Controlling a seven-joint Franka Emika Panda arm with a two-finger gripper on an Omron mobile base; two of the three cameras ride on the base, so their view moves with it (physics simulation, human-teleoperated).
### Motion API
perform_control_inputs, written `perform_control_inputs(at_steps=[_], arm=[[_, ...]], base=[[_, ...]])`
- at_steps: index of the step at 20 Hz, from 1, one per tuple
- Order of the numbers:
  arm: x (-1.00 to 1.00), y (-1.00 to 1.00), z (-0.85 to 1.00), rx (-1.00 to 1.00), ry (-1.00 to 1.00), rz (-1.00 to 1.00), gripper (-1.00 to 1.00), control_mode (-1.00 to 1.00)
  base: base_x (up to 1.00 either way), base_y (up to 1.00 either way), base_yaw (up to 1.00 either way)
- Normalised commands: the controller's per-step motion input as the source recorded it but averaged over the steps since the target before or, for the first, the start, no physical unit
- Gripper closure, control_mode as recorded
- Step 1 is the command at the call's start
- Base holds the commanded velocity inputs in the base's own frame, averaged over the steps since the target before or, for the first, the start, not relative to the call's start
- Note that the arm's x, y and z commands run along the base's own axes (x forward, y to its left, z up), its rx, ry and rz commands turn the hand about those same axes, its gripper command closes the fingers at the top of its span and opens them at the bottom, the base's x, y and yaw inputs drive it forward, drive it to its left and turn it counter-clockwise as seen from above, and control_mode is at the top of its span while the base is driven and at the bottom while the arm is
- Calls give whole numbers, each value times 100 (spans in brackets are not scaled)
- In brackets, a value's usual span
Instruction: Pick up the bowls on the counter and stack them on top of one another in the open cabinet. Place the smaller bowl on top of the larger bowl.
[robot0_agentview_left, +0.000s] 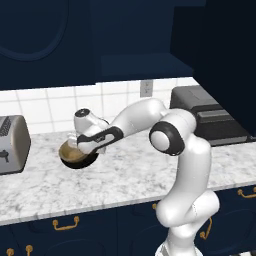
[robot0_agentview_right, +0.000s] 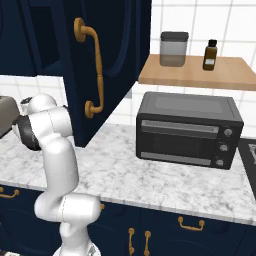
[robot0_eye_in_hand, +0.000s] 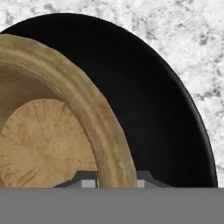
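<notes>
Directly under end effector (robot0_eye_in_hand: 114, 180): tan bowl (robot0_eye_in_hand: 52, 144).

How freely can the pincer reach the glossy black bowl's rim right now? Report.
Probably not yet: the pincer grips the rim of the shallow tan wooden bowl held over the glossy black bowl. The black rim beside it lies bare, though.

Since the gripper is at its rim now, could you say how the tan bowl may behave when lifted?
The tan bowl looks like rigid wood, so probably stiff and fairly light. The gripper straddles just one side of its rim, so it may tilt when raised. It is held over the black bowl, whose glossy surface could let it slide if they touch.
</notes>
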Motion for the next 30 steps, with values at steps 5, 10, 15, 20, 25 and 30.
perform_control_inputs(at_steps=[5, 10, 15, 20, 25, 30], arm=[[-10, -5, 42, 1, -4, 0, -100, -100], [-17, -28, 79, 9, -2, 1, -100, -100], [-10, -51, 15, 1, -9, 8, -100, -100], [-29, -56, -44, 0, -3, 19, -100, -100], [-7, -32, -44, 1, 0, 25, -100, -100], [0, -1, -36, 0, 0, 19, -100, -100]], base=[[0, 0, 0], [0, 0, 0], [0, 0, 0], [0, 0, 0], [0, 0, 0], [0, 0, 0]])
